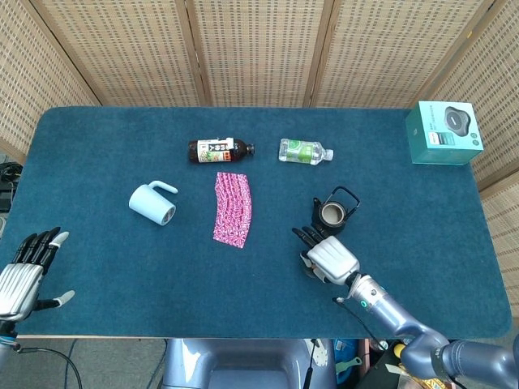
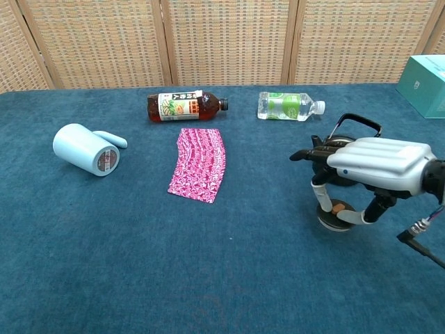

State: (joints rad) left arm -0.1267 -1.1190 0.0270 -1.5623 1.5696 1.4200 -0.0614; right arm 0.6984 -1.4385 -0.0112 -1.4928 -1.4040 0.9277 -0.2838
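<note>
The surface (image 1: 97, 146) is deep teal. On it: a black kettle (image 1: 333, 214), a pale blue mug (image 1: 152, 203), a pink cloth (image 1: 232, 208) with a wavy white pattern, a dark brown bottle (image 1: 220, 150) (white and red label), a clear bottle (image 1: 302, 151) with a green label, and a turquoise box (image 1: 443, 133). Both robot hands, left (image 1: 20, 275) and right (image 1: 328, 258), are silver with black fingers.

we count: bottles 2 (image 1: 220, 150) (image 1: 304, 151) | mug 1 (image 1: 152, 203) | kettle 1 (image 1: 334, 212) | lid 1 (image 2: 336, 211) | pink cloth 1 (image 1: 232, 208) | box 1 (image 1: 443, 133)
</note>
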